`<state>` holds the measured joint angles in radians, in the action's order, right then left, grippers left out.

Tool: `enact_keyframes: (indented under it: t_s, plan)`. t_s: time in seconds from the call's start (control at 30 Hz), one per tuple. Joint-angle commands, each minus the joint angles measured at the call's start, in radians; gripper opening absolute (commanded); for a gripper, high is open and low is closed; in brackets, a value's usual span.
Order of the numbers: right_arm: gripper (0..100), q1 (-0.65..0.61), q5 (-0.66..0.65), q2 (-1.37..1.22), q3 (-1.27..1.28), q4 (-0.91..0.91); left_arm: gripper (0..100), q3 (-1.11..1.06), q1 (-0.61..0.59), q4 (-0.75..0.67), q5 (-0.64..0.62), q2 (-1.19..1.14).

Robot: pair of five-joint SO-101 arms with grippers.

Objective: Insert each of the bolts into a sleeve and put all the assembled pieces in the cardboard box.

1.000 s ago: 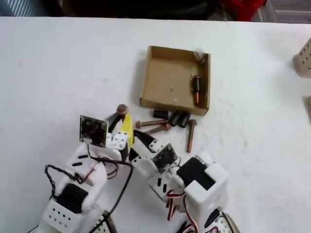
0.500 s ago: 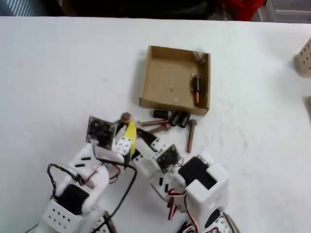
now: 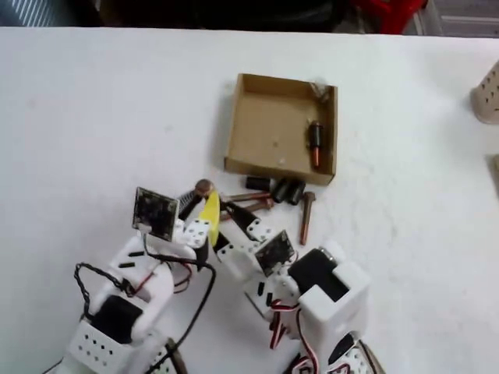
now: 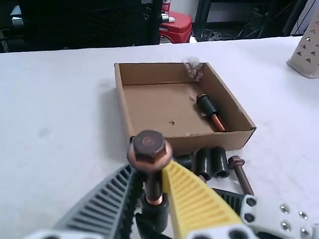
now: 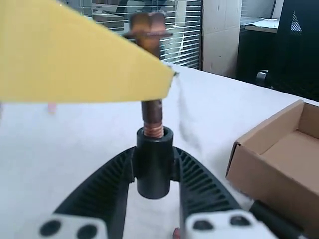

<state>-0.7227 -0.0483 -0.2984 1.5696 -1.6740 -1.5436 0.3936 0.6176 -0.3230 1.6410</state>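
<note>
Now gripping a bolt (image 4: 149, 147) head-up between the closed fingers of the left claw (image 4: 149, 172), and pinching a sleeve (image 5: 154, 149) upright in the right claw (image 5: 154, 172), directly beneath. Threaded tip just entering the sleeve's mouth, judging by the right wrist view.

To finish the insertion well: line up shank and bore, lower the left claw straight down without tilting, hold the right claw firm against any twisting of the sleeve, and release only after seating the head on the rim.

Beyond both claws, on the desk (image 3: 101, 117): a cardboard box (image 3: 277, 170), open-topped, holding one assembled piece (image 3: 316, 142) along the wall on the right claw's side. Between claws and box, just ahead of the fingertips: loose sleeves (image 3: 287, 189) and bare bolts (image 3: 306, 216), lying flat, apparently next in line for pairing.
</note>
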Motion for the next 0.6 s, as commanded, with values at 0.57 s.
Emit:
enact_keyframes:
  t_s: [0.57]
  plan:
    - [1.5,0.027,0.0,0.021,-0.009,-0.035,18,-0.101,-0.002,0.003,0.087,0.01]
